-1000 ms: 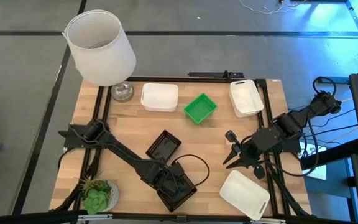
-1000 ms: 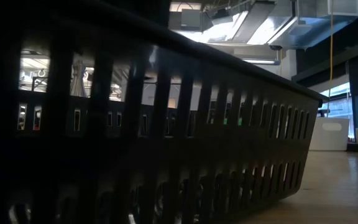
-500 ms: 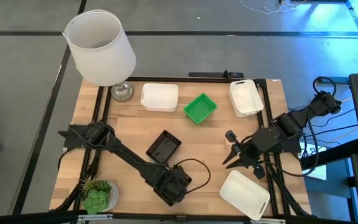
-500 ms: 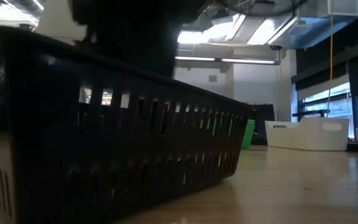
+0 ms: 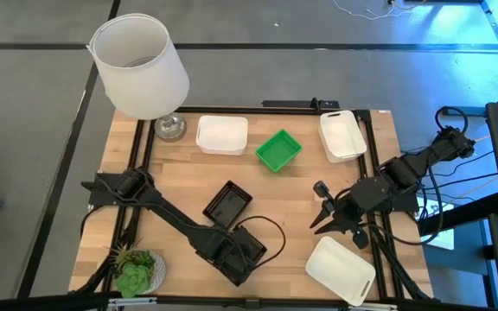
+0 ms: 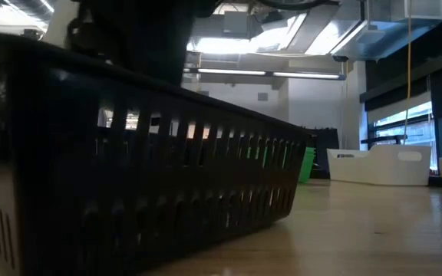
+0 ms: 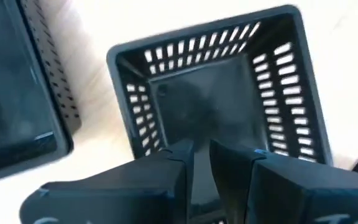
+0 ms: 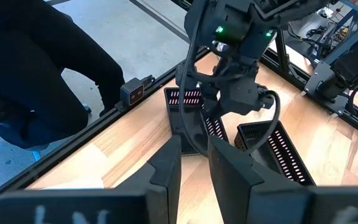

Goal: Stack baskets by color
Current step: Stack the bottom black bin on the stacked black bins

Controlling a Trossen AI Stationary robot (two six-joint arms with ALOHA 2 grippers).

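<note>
Your left gripper sits at the table's six o'clock edge, jaws nearly shut over the inside of a black basket, a slotted plastic tray with rounded corners. Its long axis runs roughly one to seven o'clock. Your right gripper waits at four o'clock, jaws nearly together, empty.

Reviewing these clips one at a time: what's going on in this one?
A two-armed robot is sorting small baskets by color. The left claw is down on a black basket at the table's near edge, fingers nearly shut over its inside. A second black basket lies just beyond it, apart. The right claw hangs idle near a white basket. Two more white baskets and a green one sit unstacked along the far side.
</note>
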